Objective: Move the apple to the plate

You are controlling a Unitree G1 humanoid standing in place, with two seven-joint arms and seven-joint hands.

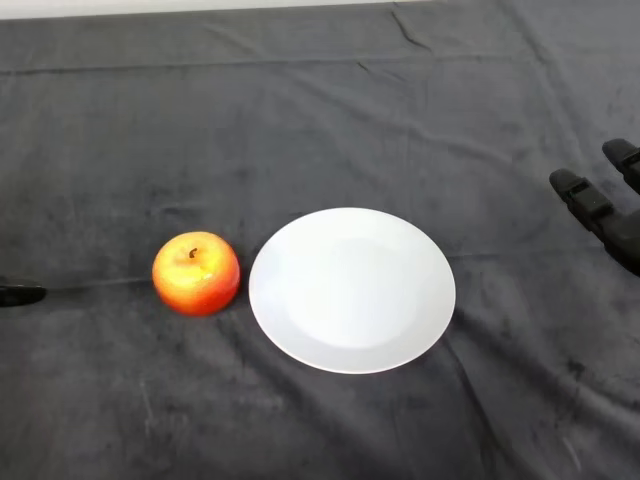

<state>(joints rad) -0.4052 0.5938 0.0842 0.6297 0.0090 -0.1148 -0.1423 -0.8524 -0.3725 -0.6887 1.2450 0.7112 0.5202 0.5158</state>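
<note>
The apple (196,273) sits upright on the dark cloth of the desk (330,110), left of centre in the frame, stem up, its red-orange skin fading to yellow near the top. Just beside it on the right, nearly touching its rim, lies the white plate (352,290), which has nothing on it. At the left edge of the frame, level with the apple, only a small dark tip of the robot hand (18,293) shows; too little of it is in view to tell whether it is spread or closed. From that tip the apple lies straight to the right, with bare cloth between them, and the plate lies further along the same line. The apple is round, so no long axis should matter for the grasp. Part of another black hand (622,232) shows at the right edge, well apart from the plate and farther from the apple.
</note>
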